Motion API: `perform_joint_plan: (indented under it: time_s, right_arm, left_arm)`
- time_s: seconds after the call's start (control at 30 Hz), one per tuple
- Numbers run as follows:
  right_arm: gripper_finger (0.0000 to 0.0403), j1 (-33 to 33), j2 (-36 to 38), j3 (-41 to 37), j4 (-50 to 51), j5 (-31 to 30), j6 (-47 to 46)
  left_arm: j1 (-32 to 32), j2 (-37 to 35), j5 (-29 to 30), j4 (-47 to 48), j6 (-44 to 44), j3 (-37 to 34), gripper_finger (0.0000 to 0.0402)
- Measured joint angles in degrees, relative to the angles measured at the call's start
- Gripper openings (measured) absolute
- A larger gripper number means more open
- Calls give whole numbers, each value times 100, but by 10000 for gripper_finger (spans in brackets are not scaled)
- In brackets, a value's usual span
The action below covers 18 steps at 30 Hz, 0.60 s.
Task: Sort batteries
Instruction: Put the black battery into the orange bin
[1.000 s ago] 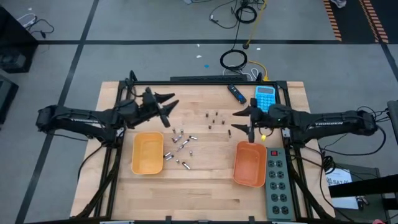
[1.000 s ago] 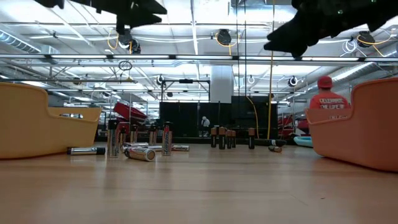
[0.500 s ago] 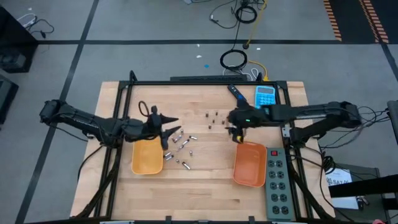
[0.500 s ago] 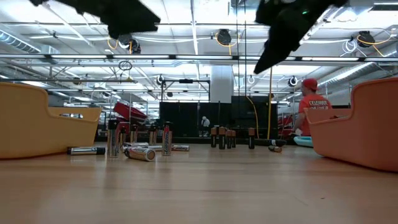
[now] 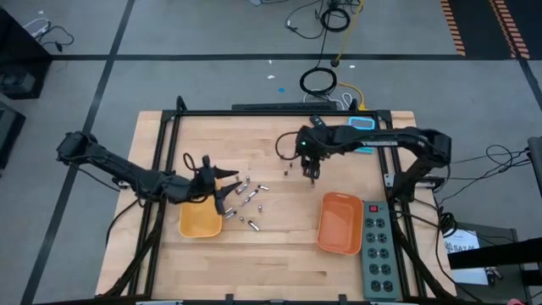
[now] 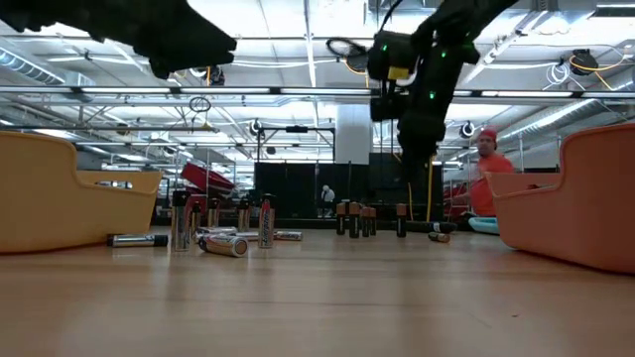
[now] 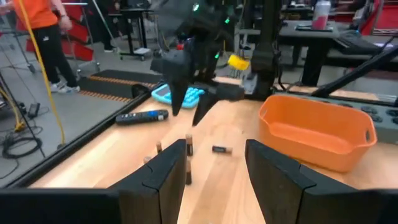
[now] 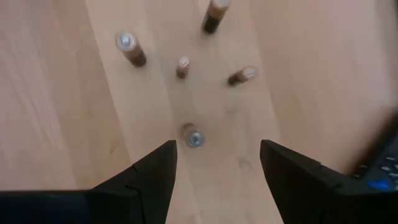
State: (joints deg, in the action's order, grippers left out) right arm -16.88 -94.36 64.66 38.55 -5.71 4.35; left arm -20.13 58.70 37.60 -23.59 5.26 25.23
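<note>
Two trays sit about midway up the tabletop [image 5: 279,254]: a yellow tray [image 5: 200,219] on the left and an orange tray [image 5: 340,222] on the right, both apparently holding no batteries yet.

Just to the right of the yellow tray lies the cluster of silvery batteries [image 5: 244,200]. I count roughly eleven, some upright and some lying, though they crowd too closely to be sure. The left pincer [image 5: 223,185] hangs above the edge of this cluster, its fingers spread and holding nothing.

Farther back stand the small dark batteries [image 6: 354,218]. Five show under the right pincer [image 5: 311,172], and the low view suggests a sixth lying on its side. This pincer points straight down over them, fingers spread with nothing between them. One upright dark battery [image 8: 192,135] stands almost in line with the gap.

The step looks like a first pick. To do it well, the right pincer should centre on that nearest dark cell, drop vertically, and pinch low on the body. Its neighbours stand near, so any sideways drift could topple them.

One blue calculator [image 5: 362,124] lies at the far edge.
</note>
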Motion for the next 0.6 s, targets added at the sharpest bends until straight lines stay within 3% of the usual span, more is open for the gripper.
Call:
perform_joint_plan:
  time_s: [0.2,0.6]
  right_arm:
    - [224,-44,-366,0,-93,296,67]
    - [224,-54,-906,0,-401,284,129]
  left_arm:
    - [-25,0,41,-1,46,-123,175]
    - [-32,0,42,7,44,-124,175]
